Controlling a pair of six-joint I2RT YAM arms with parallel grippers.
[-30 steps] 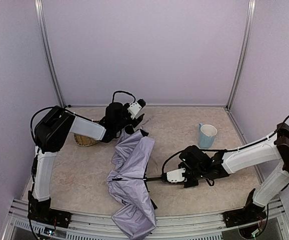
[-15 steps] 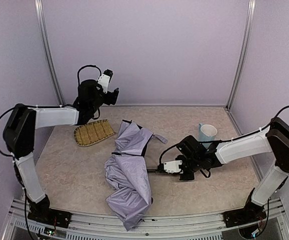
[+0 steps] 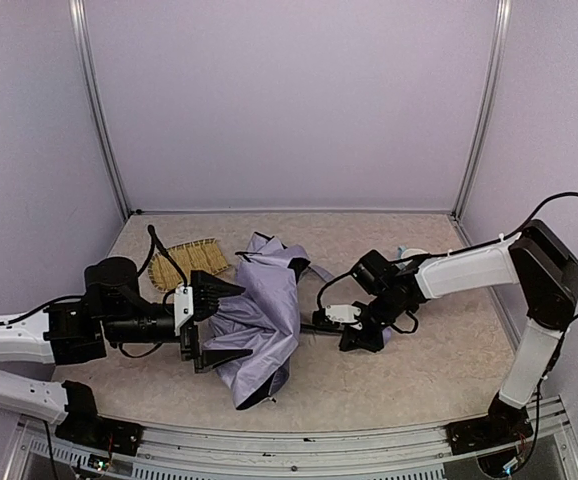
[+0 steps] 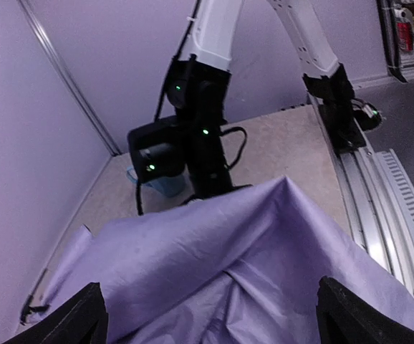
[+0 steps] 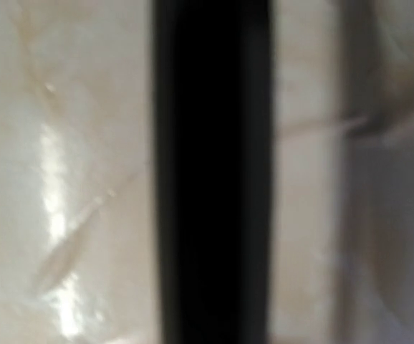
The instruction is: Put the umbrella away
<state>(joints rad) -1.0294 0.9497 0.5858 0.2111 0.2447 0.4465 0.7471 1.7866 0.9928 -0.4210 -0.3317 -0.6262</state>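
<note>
Top external view: the umbrella (image 3: 274, 290) lies ahead of the left pincer (image 3: 227, 322), jaws spread wide over its soft, slippery fabric; the right pincer (image 3: 331, 318) seems clamped on its stiff shaft (image 3: 309, 333), the firmer hold.

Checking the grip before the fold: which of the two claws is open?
The left claw, fingers spread wide around the umbrella's lavender fabric. The right claw is clamped shut on the black shaft.

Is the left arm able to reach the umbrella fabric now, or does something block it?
Probably yes: the left gripper stands open, the umbrella fabric between its fingers, nothing in the way.
</note>
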